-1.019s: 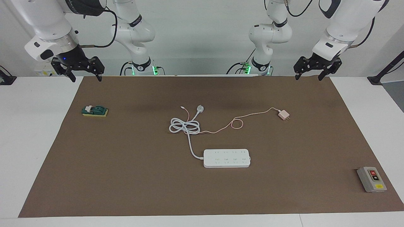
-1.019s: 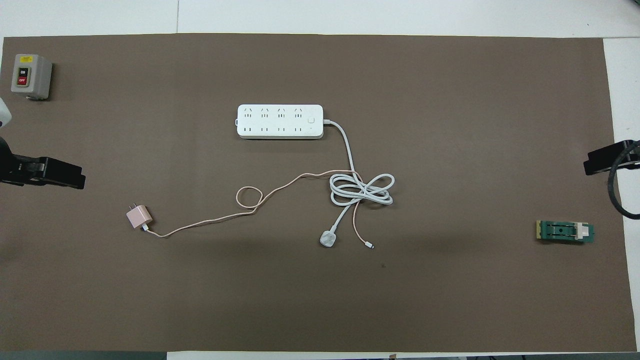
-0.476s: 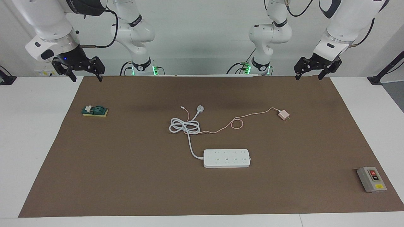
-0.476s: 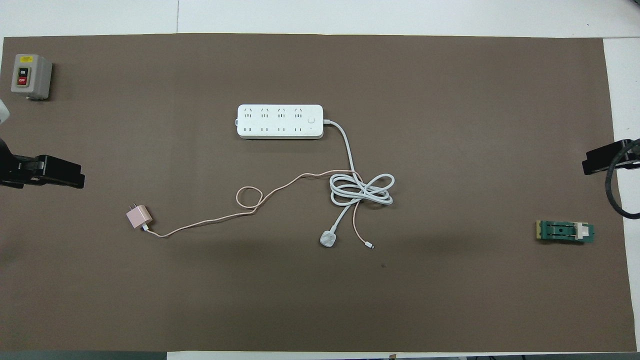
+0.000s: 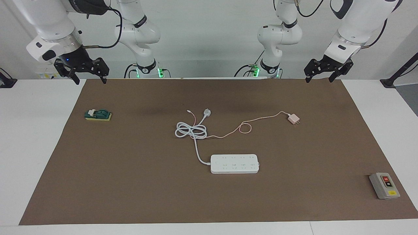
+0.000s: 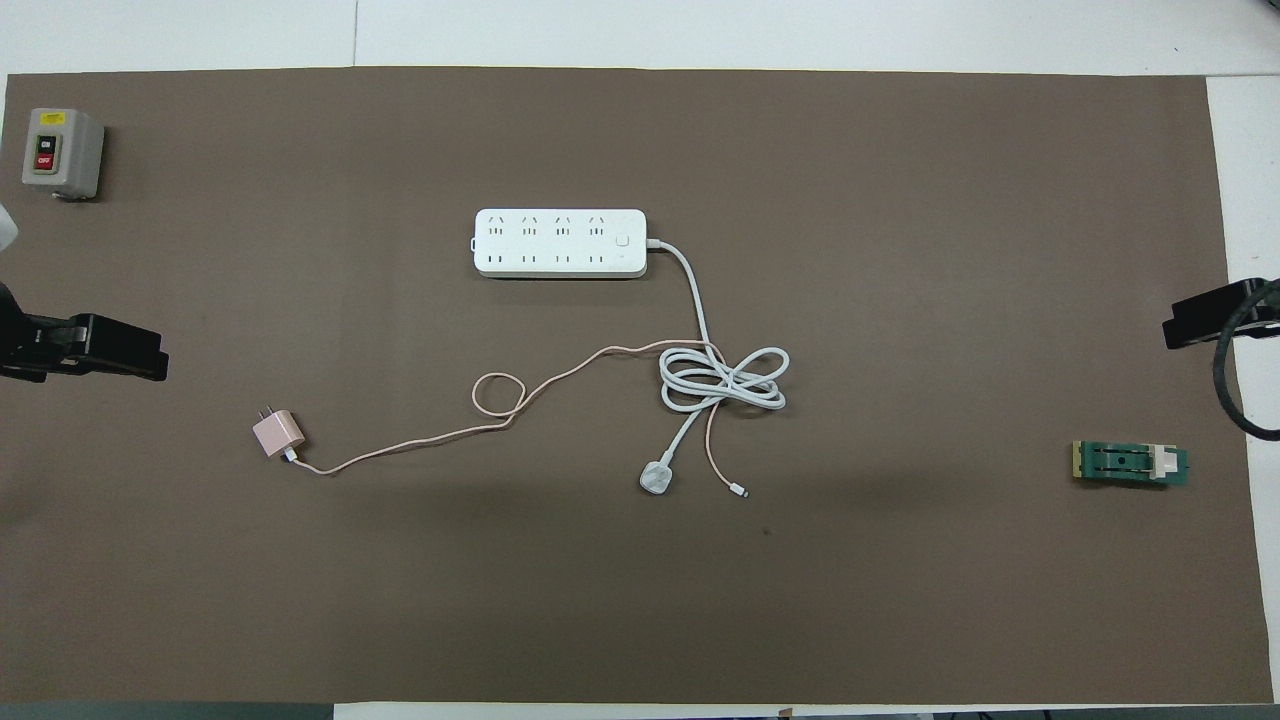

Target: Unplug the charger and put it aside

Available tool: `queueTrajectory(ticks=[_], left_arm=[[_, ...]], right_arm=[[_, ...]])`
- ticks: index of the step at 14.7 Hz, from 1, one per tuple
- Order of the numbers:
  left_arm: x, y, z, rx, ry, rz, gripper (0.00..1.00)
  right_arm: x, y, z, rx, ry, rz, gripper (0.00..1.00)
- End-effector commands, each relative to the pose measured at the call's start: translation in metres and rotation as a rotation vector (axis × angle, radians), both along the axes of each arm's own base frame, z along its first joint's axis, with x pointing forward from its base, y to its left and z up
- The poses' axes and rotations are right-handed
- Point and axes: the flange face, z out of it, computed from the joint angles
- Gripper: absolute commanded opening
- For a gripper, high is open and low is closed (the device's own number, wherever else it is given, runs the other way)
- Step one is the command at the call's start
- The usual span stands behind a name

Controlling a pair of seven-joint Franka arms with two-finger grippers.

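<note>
Charger stays unplugged; both arms edged slightly.

1. A brown mat covers the white counter.
2. On the mat: charger, power strip with coiled cord, green block, grey switch box.
</note>
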Motion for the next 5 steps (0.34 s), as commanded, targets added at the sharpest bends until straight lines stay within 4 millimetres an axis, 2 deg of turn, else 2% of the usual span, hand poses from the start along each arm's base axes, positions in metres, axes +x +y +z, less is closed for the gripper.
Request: queueTrajectory(ticks=[1, 5], left_arm=[[-0.0084, 0.0037, 0.0006, -0.011, 0.004, 0.02, 1.0], [-0.0085, 0.0045, -0.0002, -0.011, 0.007, 0.012, 1.0]], right_arm=[[-0.0026, 0.0007, 0.003, 0.02, -0.018, -0.016, 1.0], [-0.0026, 0.0016, 0.003, 0.02, -0.018, -0.014, 1.0]])
